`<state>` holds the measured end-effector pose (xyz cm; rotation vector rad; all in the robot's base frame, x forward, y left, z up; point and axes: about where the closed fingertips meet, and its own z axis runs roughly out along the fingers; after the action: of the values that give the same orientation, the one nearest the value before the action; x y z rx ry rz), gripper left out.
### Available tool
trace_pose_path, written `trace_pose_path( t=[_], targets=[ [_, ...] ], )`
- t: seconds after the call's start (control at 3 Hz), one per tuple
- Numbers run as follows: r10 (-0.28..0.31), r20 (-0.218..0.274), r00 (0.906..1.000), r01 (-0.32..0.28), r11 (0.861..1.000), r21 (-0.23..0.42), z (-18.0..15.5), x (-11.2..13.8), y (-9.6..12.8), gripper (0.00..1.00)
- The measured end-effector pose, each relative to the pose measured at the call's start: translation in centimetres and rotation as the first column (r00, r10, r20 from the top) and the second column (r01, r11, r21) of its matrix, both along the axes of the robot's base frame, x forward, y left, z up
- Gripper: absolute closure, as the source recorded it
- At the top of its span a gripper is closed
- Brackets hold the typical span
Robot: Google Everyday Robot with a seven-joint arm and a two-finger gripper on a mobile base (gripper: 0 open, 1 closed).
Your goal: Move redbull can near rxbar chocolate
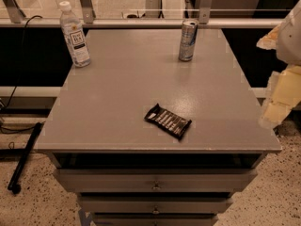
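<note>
The redbull can (187, 40) stands upright at the back of the grey table (117, 107), right of centre. The rxbar chocolate (168, 120) lies flat near the table's front edge, its black wrapper turned at an angle. The can and the bar are far apart. My gripper (278, 98) shows as pale yellowish parts at the right edge of the view, beside the table's right side. It is well away from both the can and the bar and touches neither.
A clear plastic bottle (75, 35) with a white cap stands at the table's back left corner. Drawers (155, 185) sit under the tabletop. A black rod (24, 157) lies on the speckled floor at left. A rail (141, 22) runs behind the table.
</note>
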<state>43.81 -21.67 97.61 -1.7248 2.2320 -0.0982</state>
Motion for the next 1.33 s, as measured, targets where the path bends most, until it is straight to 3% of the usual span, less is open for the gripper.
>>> trace_pose_path(
  t=[0.67,1.0,1.33],
  targets=[
    [0.024,0.024,0.9994,-0.025,0.999,0.031,0.2,0.4,0.5,0.00],
    [0.006,0.089,0.9961,-0.014,0.995,0.094,0.1,3.9,0.5,0.00],
    [-0.039,0.176,0.9836,0.005,0.982,0.187,0.0,9.9,0.9,0.00]
  ],
)
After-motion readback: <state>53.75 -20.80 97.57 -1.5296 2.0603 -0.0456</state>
